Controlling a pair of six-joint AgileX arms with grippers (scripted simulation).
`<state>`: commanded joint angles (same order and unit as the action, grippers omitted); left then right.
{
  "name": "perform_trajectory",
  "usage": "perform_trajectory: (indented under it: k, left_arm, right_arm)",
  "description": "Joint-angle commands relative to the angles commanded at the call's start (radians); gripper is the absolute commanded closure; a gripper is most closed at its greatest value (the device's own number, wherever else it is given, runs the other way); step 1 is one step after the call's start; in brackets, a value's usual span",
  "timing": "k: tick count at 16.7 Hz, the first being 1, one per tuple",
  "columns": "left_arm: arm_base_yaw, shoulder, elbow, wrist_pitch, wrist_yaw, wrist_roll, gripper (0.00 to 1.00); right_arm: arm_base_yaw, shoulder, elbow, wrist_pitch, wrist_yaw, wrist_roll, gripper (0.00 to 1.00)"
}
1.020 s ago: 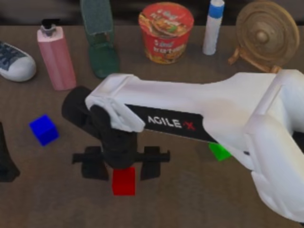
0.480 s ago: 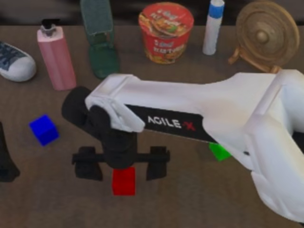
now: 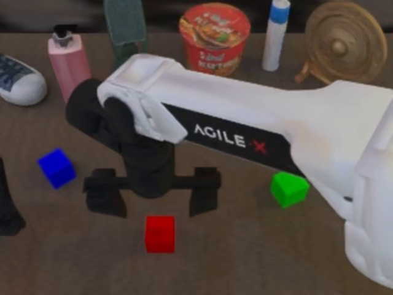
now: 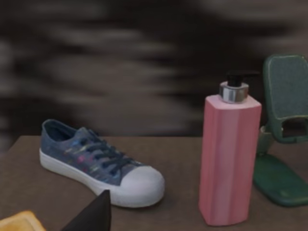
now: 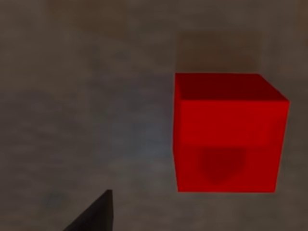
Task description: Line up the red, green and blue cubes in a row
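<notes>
The red cube rests on the brown table near the front, free of any grip, and it also fills the right wrist view. My right gripper hangs open just behind and above it, its black fingers spread wide; one fingertip shows in the wrist view. The green cube sits to the right, beside the right arm's white forearm. To the left lies the blue cube. My left gripper is parked at the left edge, with one finger showing.
Along the back stand a sneaker, a pink pump bottle, a dark green phone stand, a red noodle cup, a white and blue bottle and a round wooden stand.
My right gripper has spread its fingers wider and lifted up and back from the red cube, which stays put. The arm's shift uncovers more of the green cube.
</notes>
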<state>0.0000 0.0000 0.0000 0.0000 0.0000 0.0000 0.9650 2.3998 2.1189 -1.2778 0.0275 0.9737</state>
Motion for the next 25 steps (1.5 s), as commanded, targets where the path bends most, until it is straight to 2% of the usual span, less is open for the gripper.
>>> perform_trajectory:
  k: [6, 9, 13, 21, 25]
  left_arm:
    - [0.000, 0.000, 0.000, 0.000, 0.000, 0.000, 0.00]
    - [0.000, 0.000, 0.000, 0.000, 0.000, 0.000, 0.00]
    - [0.000, 0.000, 0.000, 0.000, 0.000, 0.000, 0.00]
    - [0.000, 0.000, 0.000, 0.000, 0.000, 0.000, 0.00]
    - [0.000, 0.000, 0.000, 0.000, 0.000, 0.000, 0.00]
  right_arm:
    - [-0.006, -0.005, 0.012, -0.013, 0.000, -0.003, 0.00]
    - [-0.041, -0.029, -0.031, 0.006, -0.001, -0.070, 0.00]
    - [-0.152, -0.099, -0.159, 0.061, -0.007, -0.274, 0.00]
    - [-0.420, -0.272, -0.487, 0.192, -0.024, -0.812, 0.00]
    - [-0.485, -0.320, -0.562, 0.230, -0.025, -0.918, 0.00]
